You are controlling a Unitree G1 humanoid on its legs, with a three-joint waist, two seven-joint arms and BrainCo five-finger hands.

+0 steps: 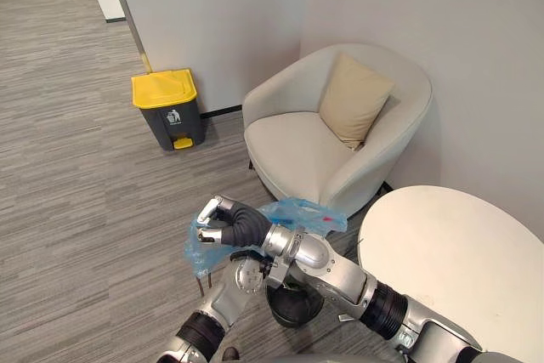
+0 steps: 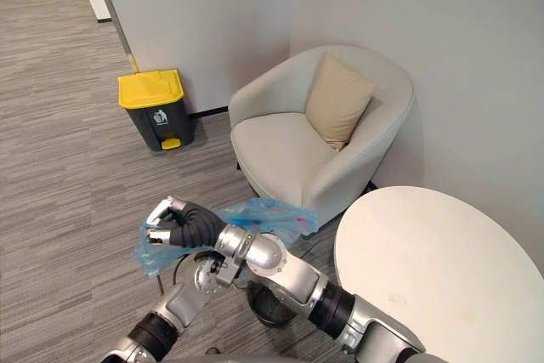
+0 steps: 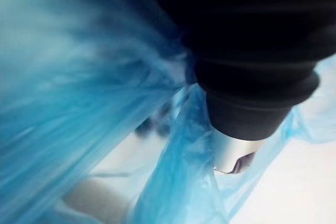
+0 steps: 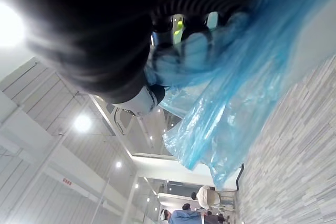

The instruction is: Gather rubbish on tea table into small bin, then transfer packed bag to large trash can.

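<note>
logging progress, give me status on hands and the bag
Right hand shut on blue bag, held left of small bin. Left hand at the bag, grip hidden. Floor to yellow-lidded trash can open; armchair off to the side.

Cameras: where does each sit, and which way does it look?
Left eye view: on the head, looking down at the yellow-lidded trash can, armchair and round table; both arms show.
Right eye view: beside it, same scene.
Left wrist view: along the left hand, into the blue bag.
Right wrist view: along the right hand gripping the bag.
All share the bag.
</note>
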